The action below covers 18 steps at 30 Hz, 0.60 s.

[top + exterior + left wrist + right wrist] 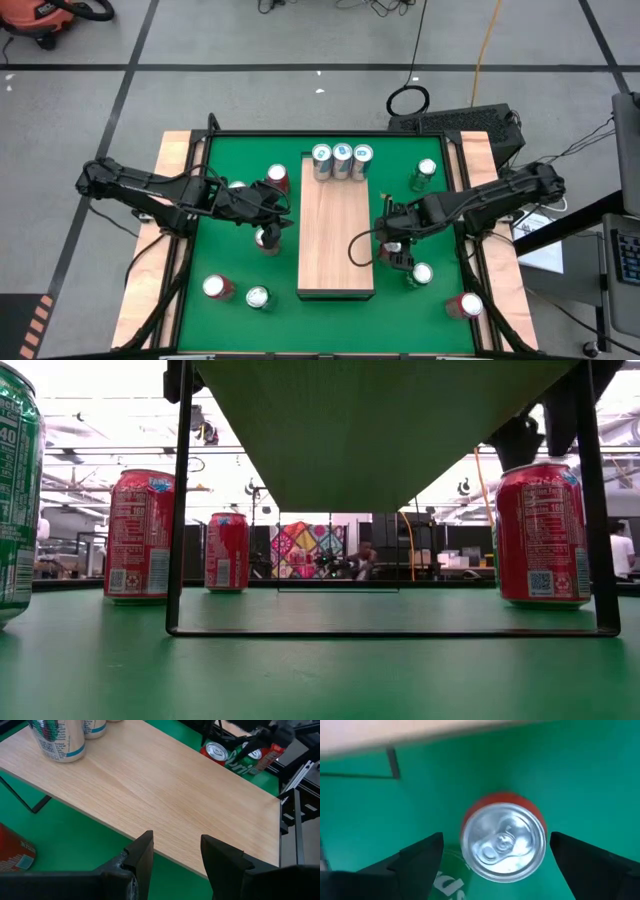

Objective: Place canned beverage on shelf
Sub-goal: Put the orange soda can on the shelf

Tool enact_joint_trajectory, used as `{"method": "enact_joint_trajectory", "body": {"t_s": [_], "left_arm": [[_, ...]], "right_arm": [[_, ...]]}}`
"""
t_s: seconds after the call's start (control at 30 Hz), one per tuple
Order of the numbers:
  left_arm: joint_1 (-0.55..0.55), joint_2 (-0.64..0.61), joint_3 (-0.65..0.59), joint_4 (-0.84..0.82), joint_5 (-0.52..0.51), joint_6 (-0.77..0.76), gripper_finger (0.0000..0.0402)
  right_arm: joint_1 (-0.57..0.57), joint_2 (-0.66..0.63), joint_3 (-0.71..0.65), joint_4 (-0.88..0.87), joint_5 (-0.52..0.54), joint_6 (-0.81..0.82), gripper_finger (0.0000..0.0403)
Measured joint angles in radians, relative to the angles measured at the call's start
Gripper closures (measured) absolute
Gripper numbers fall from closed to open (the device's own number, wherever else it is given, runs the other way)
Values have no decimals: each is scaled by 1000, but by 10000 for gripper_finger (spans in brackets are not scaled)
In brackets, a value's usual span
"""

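Three cans (341, 161) already on shelf (336, 255) far end. Right claw (495, 852) wide, poised over upright red can (503, 842) on desk (230, 250) beside shelf (pick-up step); next: descend, close. Left claw (176, 851) part-open, empty, near shelf edge.

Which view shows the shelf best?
The high view: the whole shelf from above, three cans at its far end. Left wrist shows part of its top, low its underside, right wrist only an edge.

The green table (440, 215) carries scattered cans and the wooden shelf (335, 240), which bears three cans (341, 161) at its far end
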Motion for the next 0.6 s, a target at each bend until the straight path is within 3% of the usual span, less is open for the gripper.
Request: {"method": "enact_joint_trajectory", "body": {"t_s": [0.6], "left_arm": [[0, 0, 0, 1, 0, 0, 238]], "right_arm": [[-1, -1, -135, 133, -52, -16, 50]]}}
